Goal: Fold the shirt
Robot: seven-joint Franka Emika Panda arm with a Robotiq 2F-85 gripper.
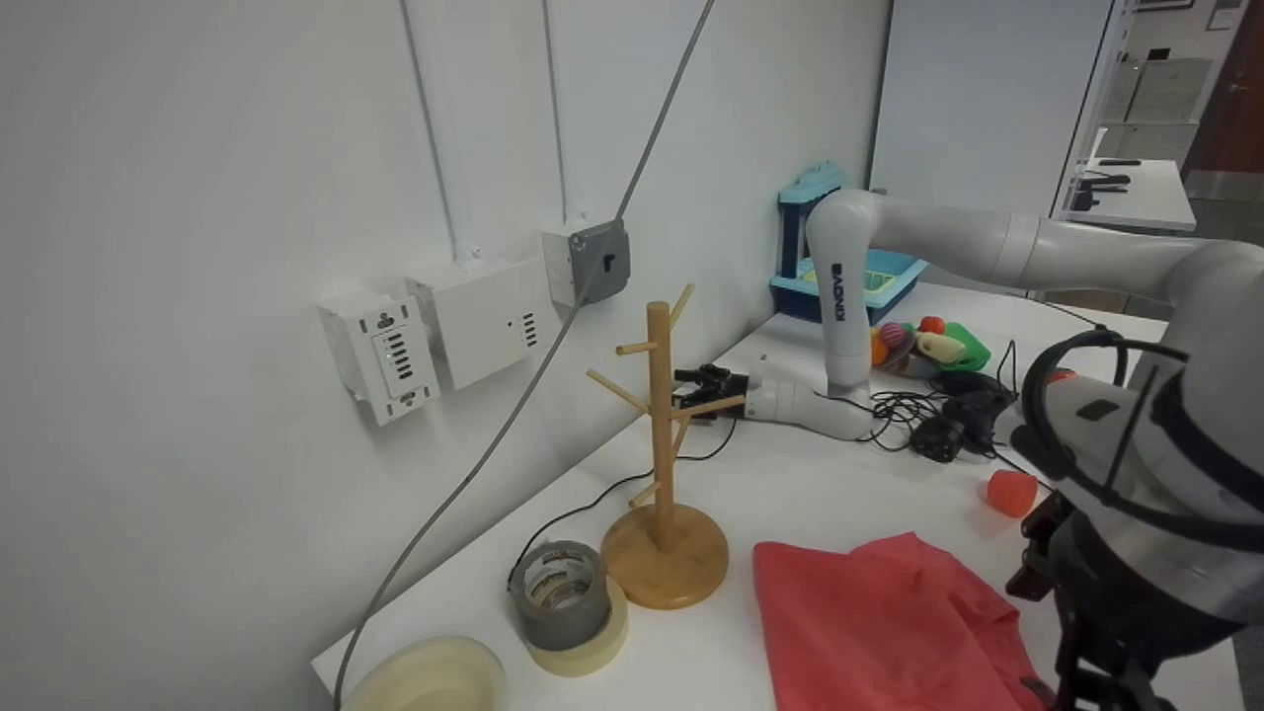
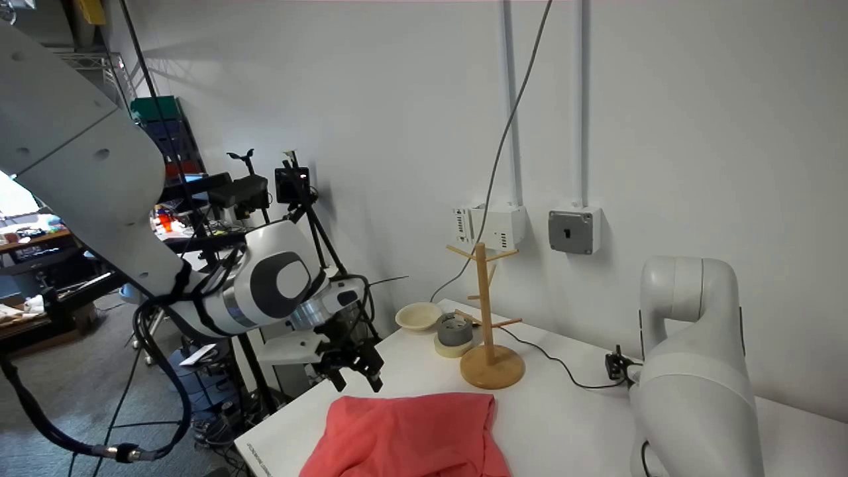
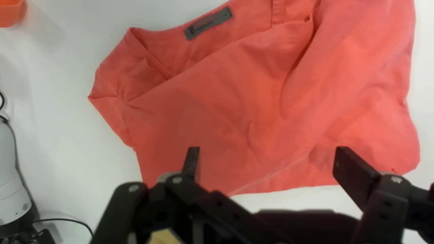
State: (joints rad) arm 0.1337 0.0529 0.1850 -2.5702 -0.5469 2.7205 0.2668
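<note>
The coral-red shirt lies on the white table, shown in both exterior views (image 1: 879, 622) (image 2: 411, 434). In the wrist view the shirt (image 3: 230, 112) is wrinkled, with a grey label near its top edge and a fold running diagonally across it. My gripper (image 3: 268, 156) is open with nothing between its fingers. Its fingers appear over the shirt's lower edge in the wrist view. In an exterior view the gripper (image 2: 358, 384) hangs above the table just beyond the shirt's far edge, apart from it. The gripper also shows at the right of an exterior view (image 1: 1033, 637).
A wooden peg stand (image 1: 667, 563) stands beside the shirt. Stacked tape rolls (image 1: 563, 597) and a cream bowl (image 1: 430, 681) lie past it. A small red-orange cup (image 1: 1012, 492) is near the shirt. Another white arm (image 1: 839, 296), black cables (image 1: 899, 407) and toy food (image 1: 918, 344) lie farther along.
</note>
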